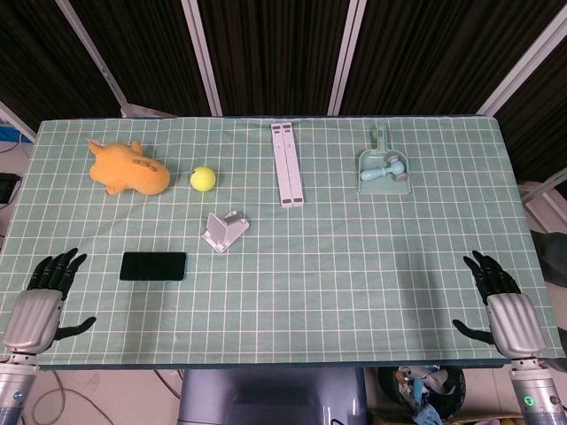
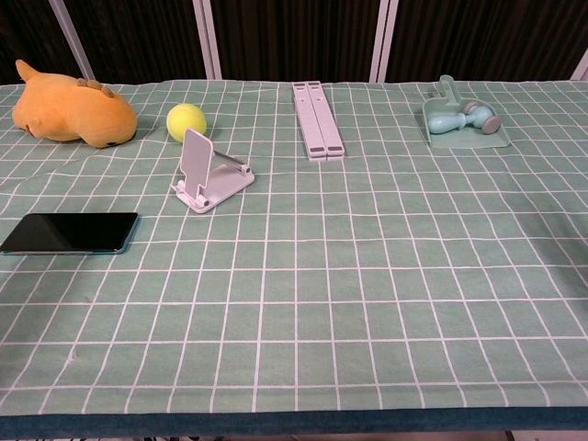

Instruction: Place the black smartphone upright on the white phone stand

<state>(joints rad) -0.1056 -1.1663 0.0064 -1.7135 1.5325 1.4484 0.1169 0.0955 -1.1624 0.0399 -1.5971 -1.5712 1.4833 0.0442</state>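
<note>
Black smartphone (image 1: pixel 153 266) lies flat and screen-up on the green checked tablecloth (image 1: pixel 354 266), toward my left side of the table. White phone stand (image 1: pixel 224 231) sits at about 2 o'clock from it, near but not touching, its back plate tilted up. My left hand (image 1: pixel 42 299) hovers at the table's near edge, at 8 o'clock from the phone and apart from it, fingers spread, holding nothing. My right hand (image 1: pixel 500 301) hovers at the opposite near corner, well apart from the phone, fingers likewise spread and empty. Beyond the stand, at 11 o'clock, lies a yellow ball (image 1: pixel 203 179); an orange plush toy (image 1: pixel 129 168) lies farther left. A folded white bracket (image 1: pixel 288 163) and a pale green dustpan (image 1: pixel 385 168) with a small toy hammer on it occupy the far side.
</note>
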